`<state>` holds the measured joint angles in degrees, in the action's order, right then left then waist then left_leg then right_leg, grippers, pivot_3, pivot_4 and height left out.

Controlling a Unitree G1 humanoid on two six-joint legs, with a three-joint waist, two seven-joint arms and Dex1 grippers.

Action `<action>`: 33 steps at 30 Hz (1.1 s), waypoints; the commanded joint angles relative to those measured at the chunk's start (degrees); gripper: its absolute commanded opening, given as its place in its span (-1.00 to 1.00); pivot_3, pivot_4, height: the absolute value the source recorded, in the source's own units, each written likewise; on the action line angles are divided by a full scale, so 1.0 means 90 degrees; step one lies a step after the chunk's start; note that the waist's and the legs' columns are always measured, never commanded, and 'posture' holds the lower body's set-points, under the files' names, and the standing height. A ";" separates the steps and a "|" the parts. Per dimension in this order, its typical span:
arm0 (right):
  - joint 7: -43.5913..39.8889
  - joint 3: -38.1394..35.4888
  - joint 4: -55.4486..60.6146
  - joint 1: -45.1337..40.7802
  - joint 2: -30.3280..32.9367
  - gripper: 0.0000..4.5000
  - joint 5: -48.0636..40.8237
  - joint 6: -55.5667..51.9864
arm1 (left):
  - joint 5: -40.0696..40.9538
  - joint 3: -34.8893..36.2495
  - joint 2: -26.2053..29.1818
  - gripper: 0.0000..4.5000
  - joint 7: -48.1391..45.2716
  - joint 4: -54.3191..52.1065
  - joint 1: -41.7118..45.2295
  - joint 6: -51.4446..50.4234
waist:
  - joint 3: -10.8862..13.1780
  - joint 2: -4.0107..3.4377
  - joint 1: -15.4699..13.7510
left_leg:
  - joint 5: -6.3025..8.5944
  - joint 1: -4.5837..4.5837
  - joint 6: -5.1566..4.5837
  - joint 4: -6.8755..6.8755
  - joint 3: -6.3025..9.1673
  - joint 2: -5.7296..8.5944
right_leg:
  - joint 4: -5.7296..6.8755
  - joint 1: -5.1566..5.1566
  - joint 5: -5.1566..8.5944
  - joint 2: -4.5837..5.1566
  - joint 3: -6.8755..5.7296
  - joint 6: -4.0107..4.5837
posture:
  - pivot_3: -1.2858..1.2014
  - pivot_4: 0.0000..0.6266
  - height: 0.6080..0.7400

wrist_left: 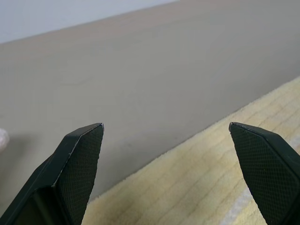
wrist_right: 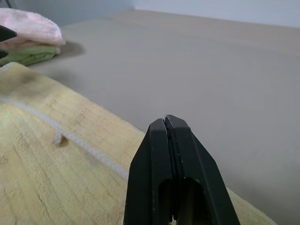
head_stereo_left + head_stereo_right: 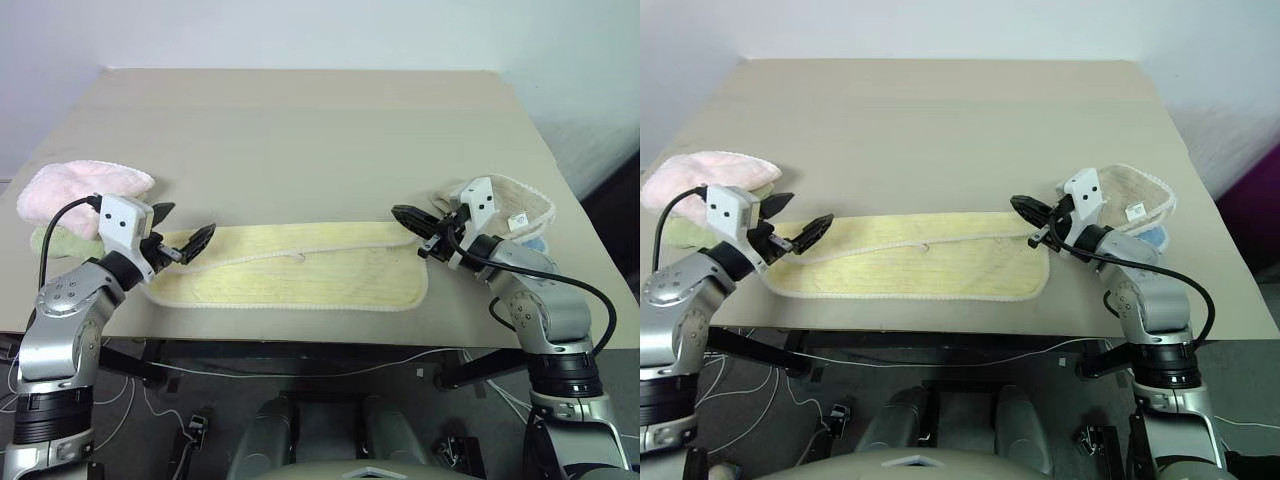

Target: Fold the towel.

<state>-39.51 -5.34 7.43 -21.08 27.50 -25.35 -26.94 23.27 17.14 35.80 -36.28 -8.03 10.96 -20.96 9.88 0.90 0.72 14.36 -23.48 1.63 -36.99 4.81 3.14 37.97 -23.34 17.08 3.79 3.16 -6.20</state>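
A towel [image 3: 300, 270] lies along the table's [image 3: 300, 130] near edge, stacked towels [image 3: 80, 195] at its left end, another towel [image 3: 515, 205] right.

You've got one yellow towel [image 3: 300, 275] on one table [image 3: 300, 130], one pink towel [image 3: 70, 190] stacked on one green towel [image 3: 50, 240], one beige towel [image 3: 515, 205] over something blue [image 3: 537, 243], and two grippers: left gripper [image 3: 185, 230], right gripper [image 3: 410, 222].

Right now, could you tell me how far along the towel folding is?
The towel already lies folded once lengthwise into a long strip on the table. The left gripper is open over one end, the right gripper shut at the other; neither holds cloth. Folding end to end remains.
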 commanded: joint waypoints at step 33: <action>0.0175 -0.0255 0.0370 0.0177 0.0352 -1.00 0.0024 0.0056 | -0.1598 -0.0788 0.1995 0.99 -0.0994 -0.0293 -0.0161 0.0715 | 0.0002 -0.0005 0.0023 | 0.0000 0.0000 -0.0001 0.0007 -0.0002 0.0000 | -0.0003 -0.0001 0.0001 0.0000 0.0002 0.0001 | 0.03 -0.52 1.00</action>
<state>-37.96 -6.98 7.98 -18.84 30.04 -24.71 -26.42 11.66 10.68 50.93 -42.28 -9.42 10.75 -17.16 9.90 0.86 0.93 14.36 -23.47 1.63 -36.91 4.78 3.13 37.95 -23.37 17.08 3.78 3.19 -6.19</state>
